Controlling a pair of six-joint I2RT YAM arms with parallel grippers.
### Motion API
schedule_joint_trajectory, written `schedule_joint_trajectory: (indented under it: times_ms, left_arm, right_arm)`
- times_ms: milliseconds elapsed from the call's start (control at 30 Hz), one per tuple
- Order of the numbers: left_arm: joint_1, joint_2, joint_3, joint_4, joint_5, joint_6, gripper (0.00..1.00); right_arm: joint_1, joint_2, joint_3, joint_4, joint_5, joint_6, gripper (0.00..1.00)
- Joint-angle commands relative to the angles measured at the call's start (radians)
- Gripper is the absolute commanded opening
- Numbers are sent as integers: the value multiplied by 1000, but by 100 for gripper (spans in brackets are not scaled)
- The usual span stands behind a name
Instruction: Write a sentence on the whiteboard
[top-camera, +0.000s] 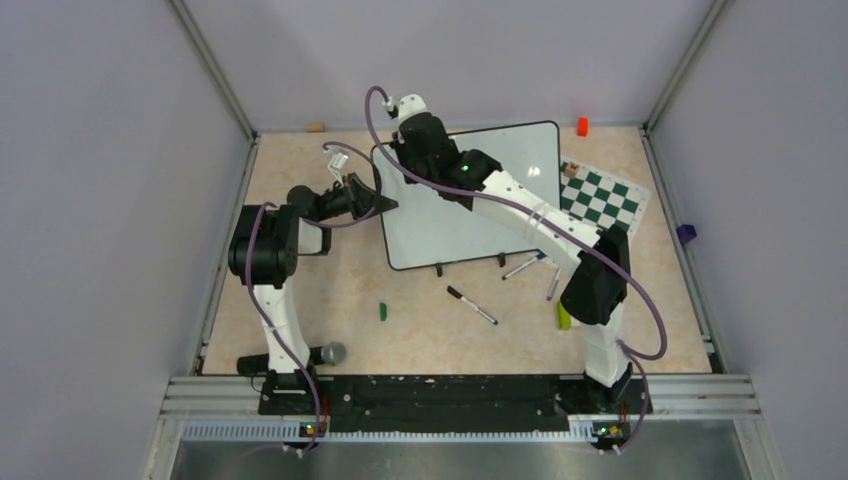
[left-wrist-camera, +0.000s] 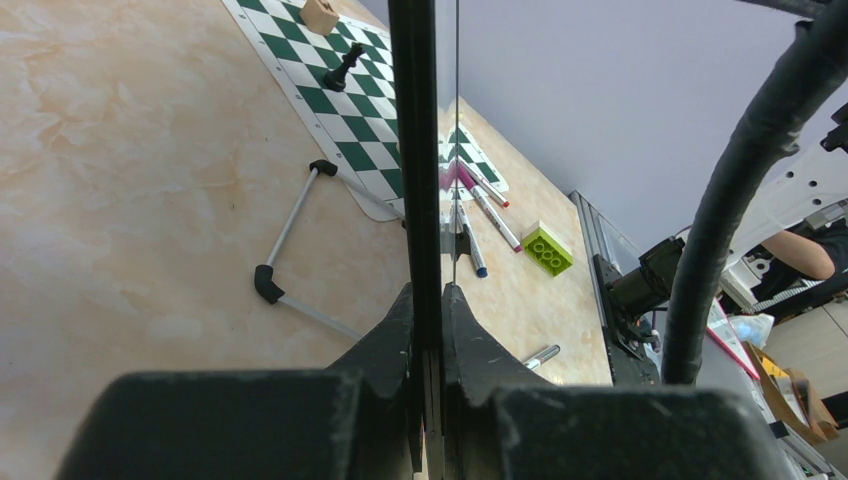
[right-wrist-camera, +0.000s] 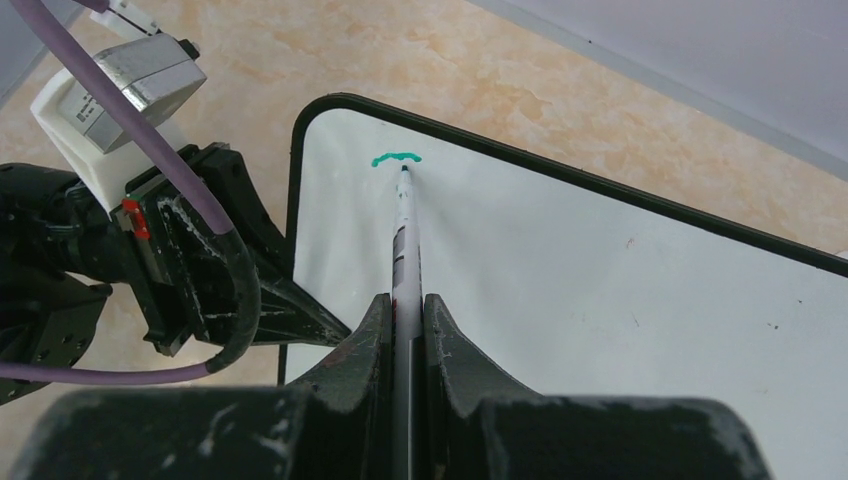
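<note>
The whiteboard (top-camera: 500, 190) is held up off the table, tilted, white with a thin black frame (right-wrist-camera: 640, 195). My left gripper (top-camera: 385, 205) is shut on its left edge; the left wrist view shows the jaws clamped on the black frame (left-wrist-camera: 415, 150) edge-on. My right gripper (right-wrist-camera: 405, 305) is shut on a white marker (right-wrist-camera: 405, 240), its teal tip touching the board near the top left corner. A short teal-green stroke (right-wrist-camera: 396, 158), the only mark of the sentence, sits just above the tip. In the top view the right gripper (top-camera: 410, 135) hovers over that corner.
A green-and-white chess mat (top-camera: 600, 197) lies right of the board, with a black chess piece (left-wrist-camera: 343, 68) and a wooden block (left-wrist-camera: 320, 14). Loose markers (top-camera: 472, 306) lie in front of the board. A lime brick (left-wrist-camera: 546, 249), a green cap (top-camera: 382, 311) and an orange block (top-camera: 582, 126) are around.
</note>
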Motion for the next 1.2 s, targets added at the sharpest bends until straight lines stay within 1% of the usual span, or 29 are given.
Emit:
schedule_joint_trajectory:
  times_ms: [0, 333, 700, 1167]
  left_arm:
    - [-33, 23, -8, 83, 171, 129, 0]
    - [-33, 22, -8, 84, 171, 129, 0]
    - [-33, 22, -8, 84, 171, 130, 0]
    - [-34, 22, -8, 83, 173, 131, 0]
  right_arm:
    - [-6, 13, 53, 14, -1, -6, 0]
    - [-6, 27, 64, 13, 7, -10, 0]
    - [-6, 18, 59, -29, 10, -6, 0]
    - [-6, -17, 0, -57, -28, 19, 0]
